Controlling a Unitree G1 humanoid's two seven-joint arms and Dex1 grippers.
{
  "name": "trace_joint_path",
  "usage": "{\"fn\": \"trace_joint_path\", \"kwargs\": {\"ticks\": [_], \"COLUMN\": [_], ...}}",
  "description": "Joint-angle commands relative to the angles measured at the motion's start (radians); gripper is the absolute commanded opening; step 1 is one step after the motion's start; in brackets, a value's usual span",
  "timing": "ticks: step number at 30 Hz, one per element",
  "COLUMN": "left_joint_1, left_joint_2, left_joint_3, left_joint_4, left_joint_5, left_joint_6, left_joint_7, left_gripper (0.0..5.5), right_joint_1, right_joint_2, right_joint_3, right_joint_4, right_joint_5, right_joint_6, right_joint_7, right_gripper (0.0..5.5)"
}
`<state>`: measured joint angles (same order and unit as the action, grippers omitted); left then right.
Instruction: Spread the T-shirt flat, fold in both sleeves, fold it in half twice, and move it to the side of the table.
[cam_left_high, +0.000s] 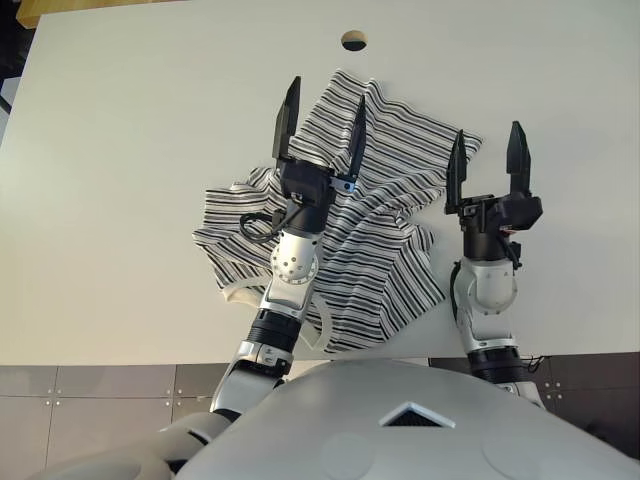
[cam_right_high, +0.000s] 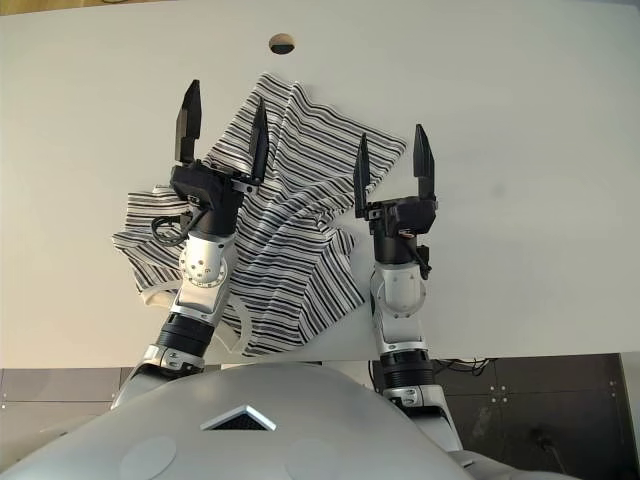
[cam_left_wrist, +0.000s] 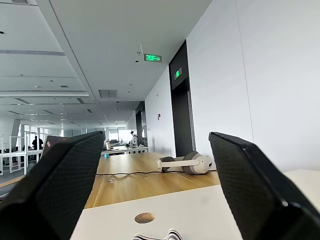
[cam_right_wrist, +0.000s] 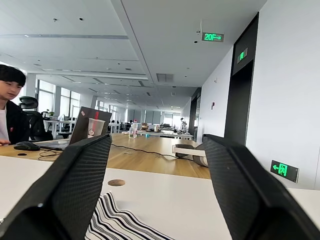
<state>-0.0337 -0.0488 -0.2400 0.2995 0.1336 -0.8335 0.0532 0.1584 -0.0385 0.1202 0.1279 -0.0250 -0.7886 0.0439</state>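
A crumpled black-and-white striped fabric T-shirt (cam_left_high: 375, 270) lies bunched at the centre of the frame on the white tabletop (cam_left_high: 130, 110), just below a small round cable hole (cam_left_high: 354, 40). The left hand (cam_left_high: 327, 100) hangs over the shirt's middle, fingers apart and empty. The right hand (cam_left_high: 488, 135), fingers likewise spread, sits beside the shirt's right edge.

Looks like an open-plan office: long wooden desks (cam_left_wrist: 145, 182), grey open laptop (cam_right_wrist: 79, 132), white over-ear headphones (cam_left_wrist: 185, 162), green lit ceiling sign (cam_left_wrist: 153, 58).
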Motion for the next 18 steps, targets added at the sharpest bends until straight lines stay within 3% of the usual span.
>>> {"fn": "trace_joint_path", "kwargs": {"ticks": [1, 4, 7, 11, 14, 18], "left_joint_1": [-0.038, -0.098, -0.212, -0.497, -0.696, -0.851], "left_joint_2": [-0.005, 0.079, 0.272, 0.509, 0.533, 0.489], "left_joint_3": [-0.001, 0.016, 0.044, -0.098, -0.259, -0.396], "left_joint_4": [0.014, -0.052, -0.073, 0.288, 0.586, 0.849], "left_joint_5": [-0.005, 0.089, 0.301, 0.679, 0.861, 0.949], "left_joint_6": [0.017, 0.077, 0.110, 0.118, 0.115, 0.087], "left_joint_7": [-0.029, -0.064, -0.104, -0.010, 0.058, 0.099], "left_gripper": [3.87, 3.87, 3.87, 3.87, 3.87, 3.87], "right_joint_1": [-0.028, -0.049, -0.076, -0.099, -0.097, -0.104], "right_joint_2": [0.017, 0.027, 0.015, -0.026, -0.042, -0.041], "right_joint_3": [0.000, 0.006, -0.018, -0.096, -0.129, -0.144], "right_joint_4": [0.016, 0.002, -0.016, 0.029, 0.079, 0.129], "right_joint_5": [0.005, -0.016, -0.042, -0.068, -0.089, -0.120], "right_joint_6": [0.012, 0.015, 0.017, 0.001, -0.026, -0.066], "right_joint_7": [0.005, 0.004, -0.006, -0.041, -0.064, -0.097], "right_gripper": [3.35, 3.35, 3.35, 3.35, 3.35, 3.35]}}
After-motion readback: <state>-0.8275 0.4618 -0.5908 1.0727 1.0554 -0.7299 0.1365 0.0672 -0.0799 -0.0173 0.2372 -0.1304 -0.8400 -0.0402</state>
